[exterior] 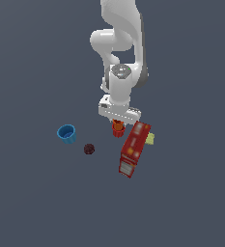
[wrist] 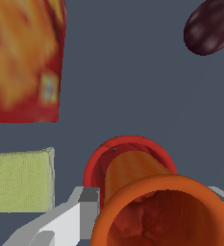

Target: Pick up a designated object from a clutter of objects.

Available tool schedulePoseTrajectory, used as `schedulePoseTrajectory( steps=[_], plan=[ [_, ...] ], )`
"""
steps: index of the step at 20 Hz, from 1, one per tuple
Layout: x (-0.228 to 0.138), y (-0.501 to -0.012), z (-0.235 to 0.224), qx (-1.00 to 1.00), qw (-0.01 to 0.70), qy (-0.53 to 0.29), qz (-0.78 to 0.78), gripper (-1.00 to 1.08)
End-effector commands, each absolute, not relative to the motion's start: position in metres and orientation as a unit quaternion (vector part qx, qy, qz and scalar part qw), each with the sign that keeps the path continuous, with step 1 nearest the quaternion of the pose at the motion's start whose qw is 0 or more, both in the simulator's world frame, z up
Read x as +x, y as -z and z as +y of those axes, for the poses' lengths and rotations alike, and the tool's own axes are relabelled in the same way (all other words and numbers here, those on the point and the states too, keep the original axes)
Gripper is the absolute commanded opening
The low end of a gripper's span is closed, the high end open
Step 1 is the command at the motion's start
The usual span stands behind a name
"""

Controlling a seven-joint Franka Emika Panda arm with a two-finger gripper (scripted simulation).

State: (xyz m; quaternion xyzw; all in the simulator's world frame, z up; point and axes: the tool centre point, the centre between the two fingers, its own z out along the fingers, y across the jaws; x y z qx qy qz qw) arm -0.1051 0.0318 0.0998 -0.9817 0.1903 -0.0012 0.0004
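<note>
The gripper (exterior: 118, 123) hangs just below the centre of the exterior view, and the orange cup (exterior: 117, 125) sits between its fingers, directly over the red cup (exterior: 118, 132). In the wrist view the orange cup (wrist: 152, 202) fills the lower middle of the frame, rim toward the camera, with a grey finger (wrist: 80, 211) close against its left side and a sliver of the other finger at the right edge. The fingers look pinched on the cup, though contact at the pads is hidden by the rim, so that is a judgement. The red cup (wrist: 96, 158) shows as a ring around the orange cup's narrow end; whether the 2 are nested or the orange one is already raised above it cannot be told.

Risks from here:
1. If the cups are wedged together, the red one may ride up with the lift and then fall.
2. The tapered, ribbed wall could slide down through the fingers if the squeeze is light.
3. The long red box (exterior: 133, 148) and the pale yellow block (exterior: 152, 139) lie just to the exterior view's right, so a sideways drift could knock them.

The blue cup (exterior: 66, 133) and the dark ball (exterior: 89, 149) are well apart on the exterior view's left.
</note>
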Motion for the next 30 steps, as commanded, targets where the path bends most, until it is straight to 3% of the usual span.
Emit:
schedulePoseTrajectory(
  steps=[1,13,30],
  plan=[
    [-0.104,-0.102,0.031,-0.982,0.0,0.001,0.19,-1.0],
    [-0.09,-0.154,0.014,-0.982,0.001,0.001,0.19,-1.0],
    [-0.047,-0.303,-0.035,-0.982,0.001,0.0,0.19,-1.0]
  ],
)
